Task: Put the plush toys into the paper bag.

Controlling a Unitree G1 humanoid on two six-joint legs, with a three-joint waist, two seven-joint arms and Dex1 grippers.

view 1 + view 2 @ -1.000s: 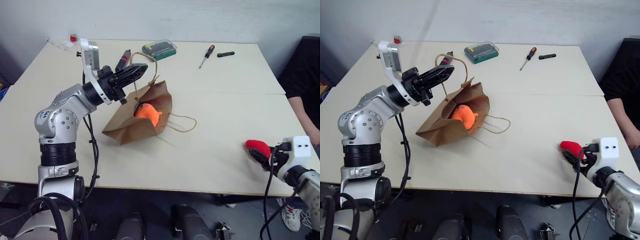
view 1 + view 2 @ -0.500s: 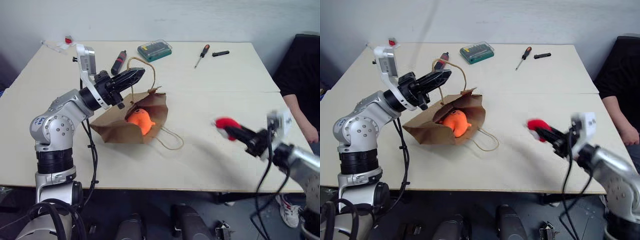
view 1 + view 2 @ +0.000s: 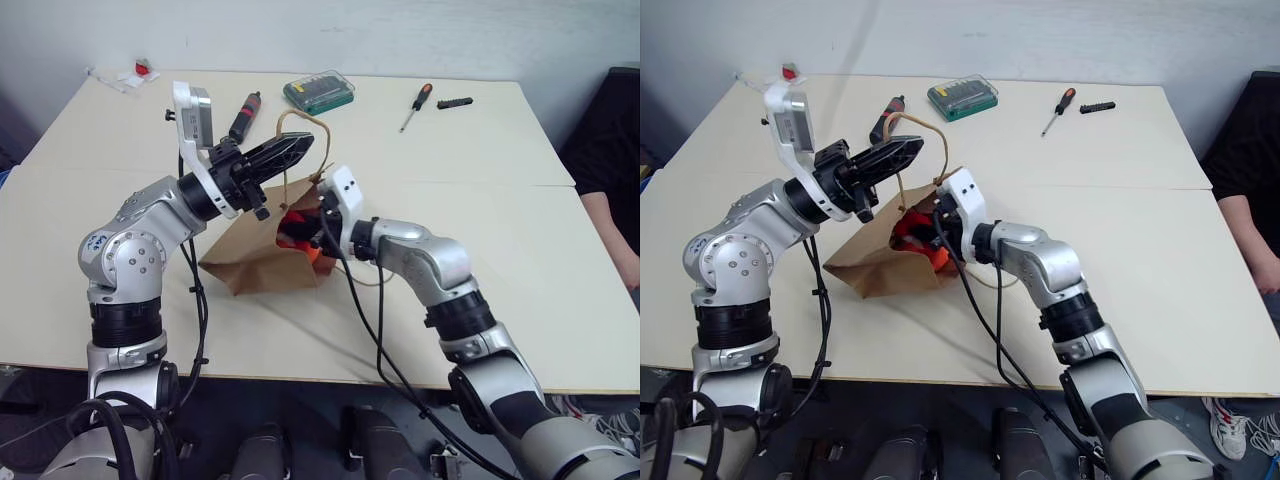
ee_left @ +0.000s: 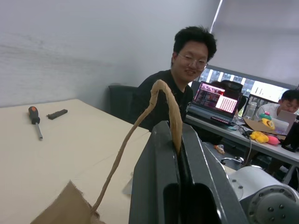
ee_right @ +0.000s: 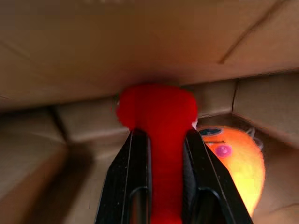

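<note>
Robotics lab in a shared office.

A wide pale table (image 3: 500, 300) against a plain white wall is seen, with tools laid along the upper part of the frame: a screwdriver (image 3: 413, 108), a green bit case (image 3: 318, 95) and a loose black bit (image 3: 453, 103). In the left wrist view, a seated person (image 4: 180, 88) is shown beside desks at the right of the frame, where an open laptop (image 4: 215, 103), monitors and plush toys (image 4: 264, 135) are set under a window blind.

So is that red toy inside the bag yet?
Inside, but not let go: the right gripper holds the red plush toy within the paper bag, beside the orange plush toy.
</note>
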